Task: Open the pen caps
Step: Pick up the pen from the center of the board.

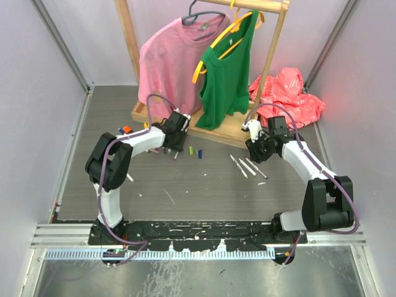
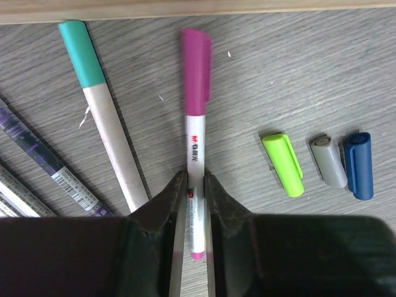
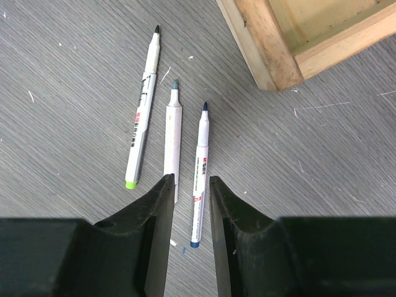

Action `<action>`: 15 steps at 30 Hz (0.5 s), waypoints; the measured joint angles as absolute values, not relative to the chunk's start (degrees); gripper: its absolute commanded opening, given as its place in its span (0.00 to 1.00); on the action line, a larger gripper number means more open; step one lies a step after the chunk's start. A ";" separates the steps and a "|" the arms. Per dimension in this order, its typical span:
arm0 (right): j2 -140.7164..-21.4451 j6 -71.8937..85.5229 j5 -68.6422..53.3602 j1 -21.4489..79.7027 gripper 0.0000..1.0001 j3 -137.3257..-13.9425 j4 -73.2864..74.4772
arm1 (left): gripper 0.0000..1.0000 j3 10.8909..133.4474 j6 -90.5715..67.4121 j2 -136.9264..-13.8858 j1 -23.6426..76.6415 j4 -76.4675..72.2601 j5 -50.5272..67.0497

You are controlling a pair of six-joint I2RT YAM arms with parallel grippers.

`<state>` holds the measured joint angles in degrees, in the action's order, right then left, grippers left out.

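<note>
Grey desk [image 1: 204, 192] with a wooden clothes rack [image 1: 128, 43] at its far side and two arms reaching in from the near edge. The jaws of the left pincer [image 2: 196, 180] are drawn narrow and pressed against either side of the white barrel of the magenta-capped pen [image 2: 195, 139]. This pen lies flat, and its magenta cap [image 2: 196, 71] is seated and points toward the rack base. The right pincer [image 3: 192, 185] is slightly parted and holds nothing, hovering above three uncapped pens [image 3: 172, 142] that lie side by side. A teal-capped pen [image 2: 108, 142] lies just beside the gripped one. On the other side lie a green cap [image 2: 283, 164], a grey cap [image 2: 329, 162] and a blue cap [image 2: 359, 166], all off their barrels. Step in hand, as judged: securing the barrel of the next capped pen. The next move calls for the left pincer to lift the pen, pass its barrel to the right pincer, then take the magenta cap and pull straight along the pen's axis. Because the grip sits far from the cap, the barrel may pivot.
</note>
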<state>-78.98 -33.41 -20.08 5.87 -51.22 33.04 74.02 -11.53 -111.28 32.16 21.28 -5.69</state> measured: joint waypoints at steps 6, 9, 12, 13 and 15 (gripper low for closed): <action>-78.96 -33.58 -20.99 5.87 0.35 -51.22 33.10 | 0.00 71.83 -12.51 -109.62 32.12 20.88 -4.84; -78.48 -33.58 -21.93 5.87 0.35 -51.22 33.34 | 0.00 69.56 -12.93 -107.87 32.12 20.40 -4.25; -77.76 -33.58 -23.18 5.87 0.36 -51.22 33.58 | 0.00 66.43 -13.63 -105.01 32.12 20.23 -3.27; -77.52 -33.56 -23.90 5.87 0.36 -51.22 33.69 | 0.00 65.45 -14.00 -103.83 32.12 20.10 -2.98; -76.97 -33.50 -25.87 5.87 0.36 -51.22 34.09 | 0.00 63.64 -14.41 -101.25 32.12 19.90 -2.28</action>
<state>-76.97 -33.50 -25.87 5.87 -51.22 34.09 63.64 -14.41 -101.25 32.12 19.90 -2.28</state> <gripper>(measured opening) 0.354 0.033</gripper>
